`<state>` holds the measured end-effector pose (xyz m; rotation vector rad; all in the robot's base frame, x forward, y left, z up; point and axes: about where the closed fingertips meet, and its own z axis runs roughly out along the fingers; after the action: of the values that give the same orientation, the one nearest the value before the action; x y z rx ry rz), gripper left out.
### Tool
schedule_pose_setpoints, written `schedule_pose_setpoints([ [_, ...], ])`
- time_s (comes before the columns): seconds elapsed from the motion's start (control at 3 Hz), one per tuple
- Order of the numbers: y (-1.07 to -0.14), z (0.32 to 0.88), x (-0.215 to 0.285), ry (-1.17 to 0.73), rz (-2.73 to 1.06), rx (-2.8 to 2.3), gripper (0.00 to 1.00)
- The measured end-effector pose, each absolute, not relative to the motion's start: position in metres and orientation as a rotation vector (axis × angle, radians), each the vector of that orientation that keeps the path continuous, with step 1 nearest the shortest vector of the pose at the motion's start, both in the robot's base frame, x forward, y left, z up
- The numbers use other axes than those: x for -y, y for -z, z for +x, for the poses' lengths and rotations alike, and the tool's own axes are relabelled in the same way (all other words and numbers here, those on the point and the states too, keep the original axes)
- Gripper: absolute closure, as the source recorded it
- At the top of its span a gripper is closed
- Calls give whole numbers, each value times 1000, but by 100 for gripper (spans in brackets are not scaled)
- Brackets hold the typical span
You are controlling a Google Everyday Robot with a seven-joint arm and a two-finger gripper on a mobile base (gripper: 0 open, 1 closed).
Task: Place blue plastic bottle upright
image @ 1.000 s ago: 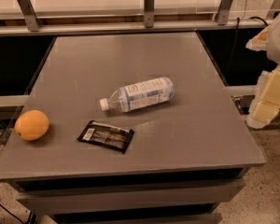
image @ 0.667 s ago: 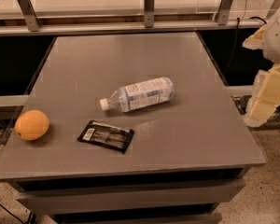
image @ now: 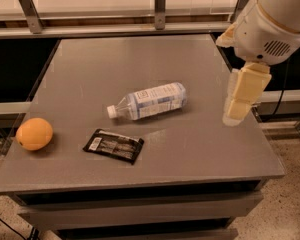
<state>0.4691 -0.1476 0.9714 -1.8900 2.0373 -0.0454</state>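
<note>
The blue plastic bottle (image: 149,101) lies on its side near the middle of the grey table (image: 140,59), its white cap pointing left and slightly toward the front. It is clear, with a pale blue-and-white label. My gripper (image: 236,115) hangs from the white arm at the right, over the table's right edge, to the right of the bottle and apart from it. It holds nothing that I can see.
A flat black packet (image: 114,145) lies in front of the bottle. An orange (image: 34,133) sits at the table's front left. A metal rail (image: 115,28) with upright posts runs along the back. Floor shows at the right.
The arm and gripper have moved left, from beside the table to over its right edge. The bottle, packet and orange have not moved.
</note>
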Motion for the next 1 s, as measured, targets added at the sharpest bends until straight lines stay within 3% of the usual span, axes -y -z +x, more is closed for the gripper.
schedule_pose_setpoints([
  [0.33,-967,481,110,7,-1968,-1956,0],
  [0.67,-942,503,41,-129,-2067,-1874,0],
  [1.0,-942,503,41,-129,-2067,-1874,0],
])
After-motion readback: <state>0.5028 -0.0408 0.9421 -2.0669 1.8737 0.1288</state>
